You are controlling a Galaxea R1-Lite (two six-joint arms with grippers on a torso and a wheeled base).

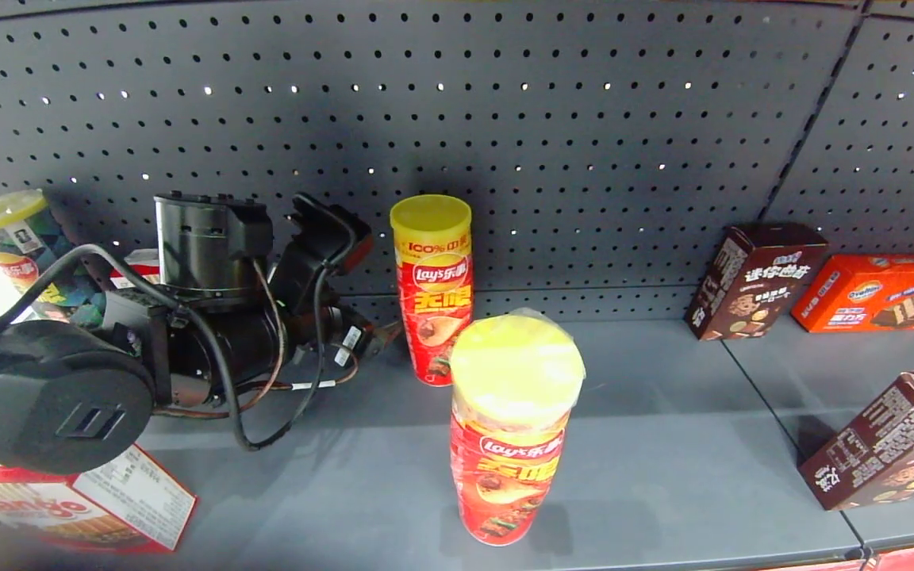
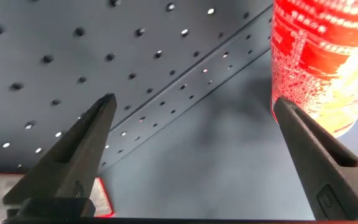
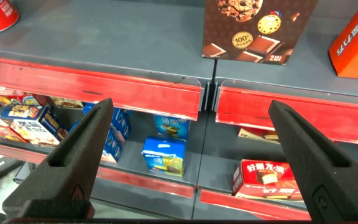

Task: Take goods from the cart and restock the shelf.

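The left hand (image 2: pixel 192 99), spread apart beside the far tall red tube with a yellow lid (image 1: pixel 433 305), should pull back slowly.

Rear can (image 1: pixel 433 289), red with a yellow lid, upright on the grey shelf (image 1: pixel 663 460), close to the back panel (image 1: pixel 584 119), front can (image 1: pixel 514 432), same red and yellow, upright too, nearer the front edge, a touch right, the pair not touching
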